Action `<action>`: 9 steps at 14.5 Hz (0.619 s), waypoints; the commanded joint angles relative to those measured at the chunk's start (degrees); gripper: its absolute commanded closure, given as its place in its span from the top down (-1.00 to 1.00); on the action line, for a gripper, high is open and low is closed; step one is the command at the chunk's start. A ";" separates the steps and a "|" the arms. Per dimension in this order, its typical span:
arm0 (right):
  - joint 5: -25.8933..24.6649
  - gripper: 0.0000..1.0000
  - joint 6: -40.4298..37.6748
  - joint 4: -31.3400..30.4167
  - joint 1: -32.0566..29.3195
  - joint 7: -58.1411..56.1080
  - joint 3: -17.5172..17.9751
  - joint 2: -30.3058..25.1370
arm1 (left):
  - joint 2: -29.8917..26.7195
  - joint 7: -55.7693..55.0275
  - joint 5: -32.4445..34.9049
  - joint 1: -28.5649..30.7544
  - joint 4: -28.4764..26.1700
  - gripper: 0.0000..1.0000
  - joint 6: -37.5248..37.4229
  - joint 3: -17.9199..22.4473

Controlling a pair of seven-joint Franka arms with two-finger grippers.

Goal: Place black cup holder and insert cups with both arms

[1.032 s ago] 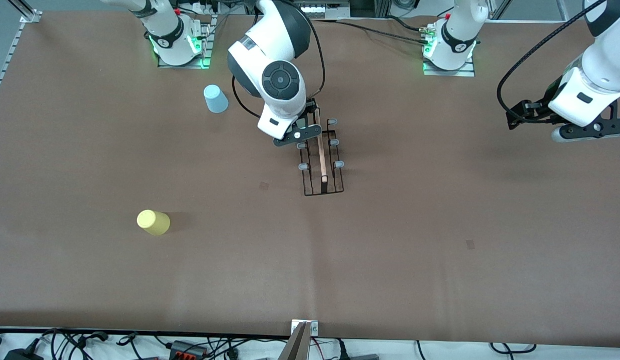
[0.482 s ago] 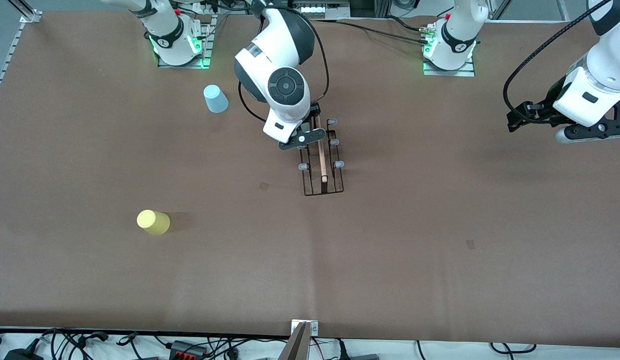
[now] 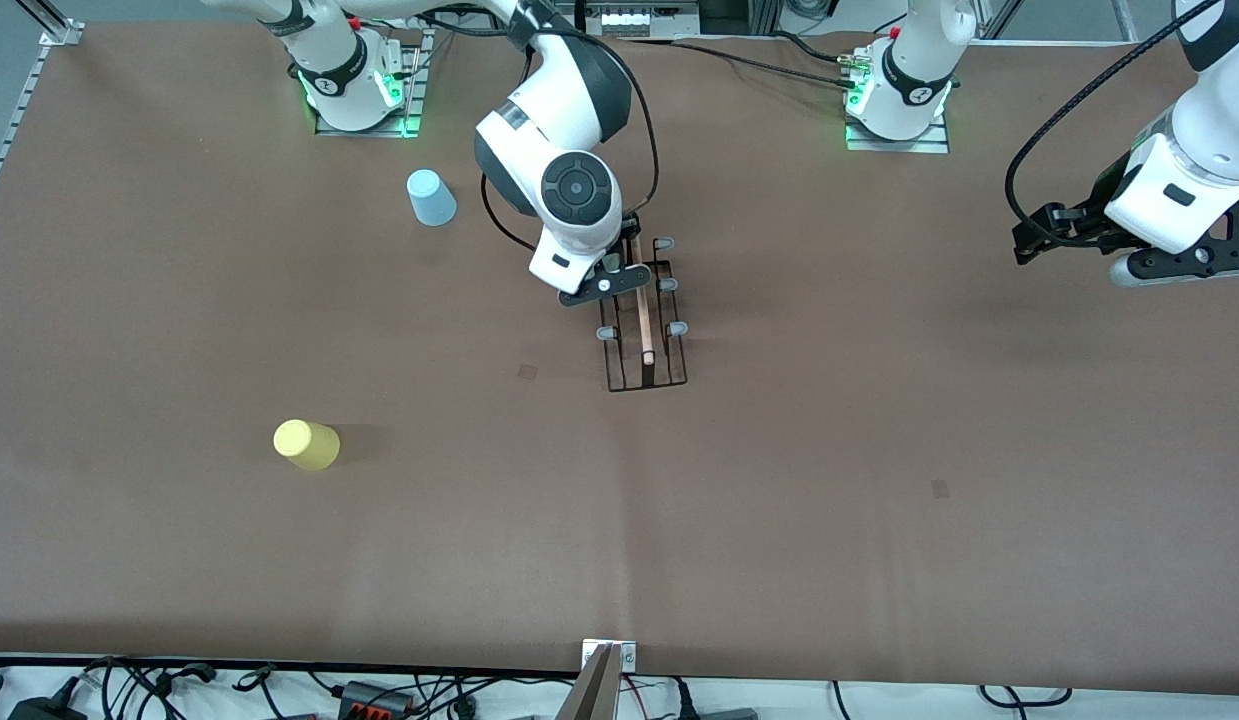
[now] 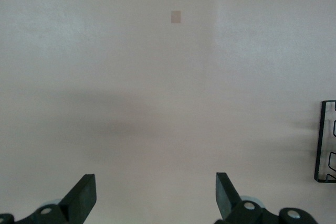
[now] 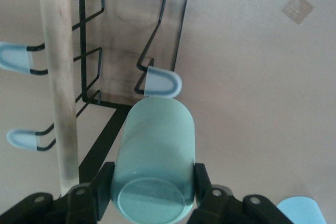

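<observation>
Your right gripper [image 5: 152, 195] clamps the light, smooth green cup [image 5: 154, 161] near its base over the rack [image 3: 644, 320], so avoid squeezing harder; left gripper [image 4: 152, 198] waits open.

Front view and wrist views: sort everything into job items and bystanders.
Job:
- black wire cup holder with wooden bar
- pale green plastic cup, held in the right gripper
- yellow plastic cup
- light blue plastic cup
- open left gripper, waiting

Lying about:
- cables along the brown table's edge
</observation>
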 commanded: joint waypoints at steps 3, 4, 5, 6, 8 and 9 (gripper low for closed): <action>1.28 1.00 0.12 3.78 0.75 4.68 -0.53 0.11 | -0.15 0.83 -0.83 -0.28 0.37 1.00 -0.03 0.17; 1.37 1.00 -0.23 4.66 0.66 4.95 -0.53 0.03 | -0.24 0.83 -0.83 -0.37 0.37 1.00 -0.03 0.17; 1.37 1.00 -0.84 4.84 0.31 5.21 -0.53 -0.76 | -0.24 0.74 -0.83 -0.37 0.37 1.00 -0.11 0.17; 1.29 1.00 -1.89 4.85 0.05 5.21 -0.70 -2.16 | -0.24 0.74 -0.83 -0.37 0.37 1.00 -0.11 0.17; 1.02 1.00 -3.13 4.93 -0.83 5.47 -1.41 -5.23 | -0.24 0.83 -0.83 -0.37 0.37 1.00 -0.11 0.17; 0.85 1.00 -3.31 4.93 -2.05 5.30 -2.37 -6.99 | -0.24 0.83 -0.83 -0.37 0.37 1.00 -0.11 0.17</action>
